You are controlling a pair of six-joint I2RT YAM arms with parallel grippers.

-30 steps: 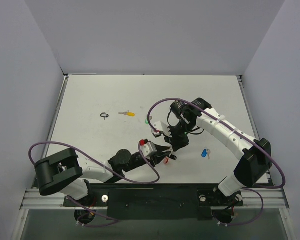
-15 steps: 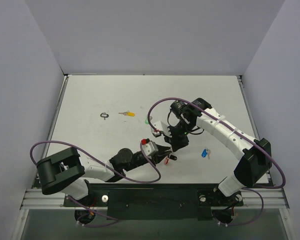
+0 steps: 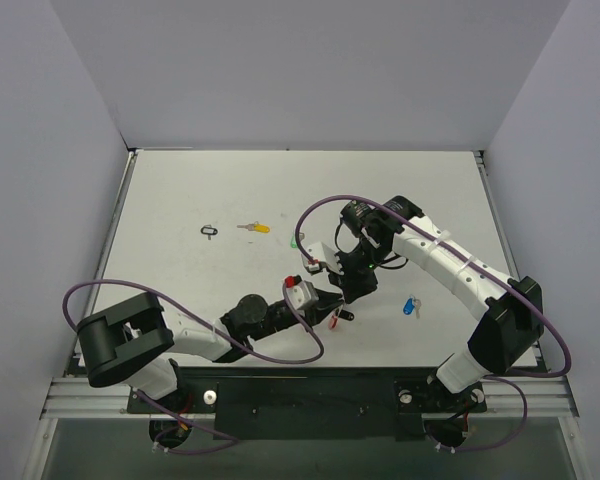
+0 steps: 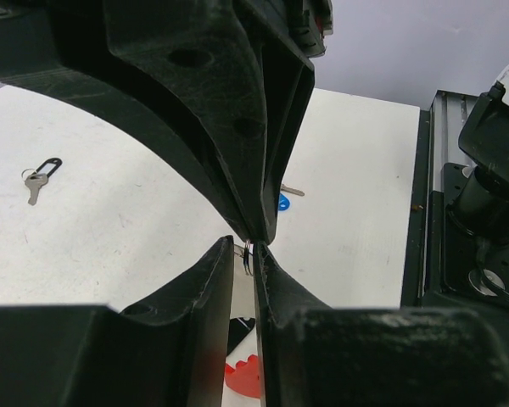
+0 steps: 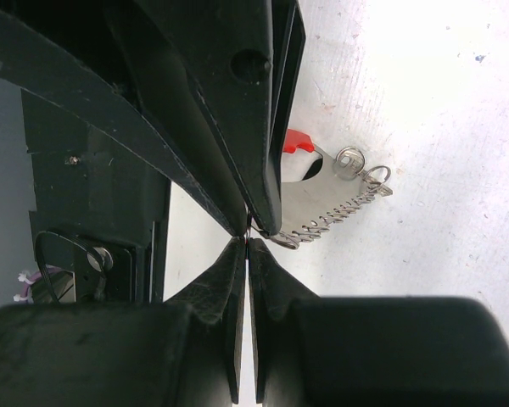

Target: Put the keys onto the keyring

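The keyring's silver ring (image 4: pixel 249 254) is seen edge-on between my left gripper's (image 4: pixel 245 252) fingertips, which stand a narrow gap apart around it. My right gripper (image 5: pixel 247 244) comes from the other side and is shut on that ring's edge, tip to tip with the left. The beaded chain (image 5: pixel 335 222) and red tag (image 5: pixel 297 142) hang above the table; the red tag (image 3: pixel 332 322) hangs below both grippers. On the table lie loose keys: blue-tagged (image 3: pixel 411 307), yellow-tagged (image 3: pixel 253 228), green-tagged (image 3: pixel 296 242), and one on a black loop (image 3: pixel 210 231).
The right arm's purple cable (image 3: pixel 325 205) arcs over the table's middle. Grey walls (image 3: pixel 70 150) close in the table on three sides. A black rail (image 3: pixel 310 395) with the arm bases runs along the near edge. A small dark piece (image 3: pixel 347 314) lies beside the red tag.
My left arm has crept a little right toward the right gripper, and its jaws have narrowed around the ring. The right arm has stayed put.
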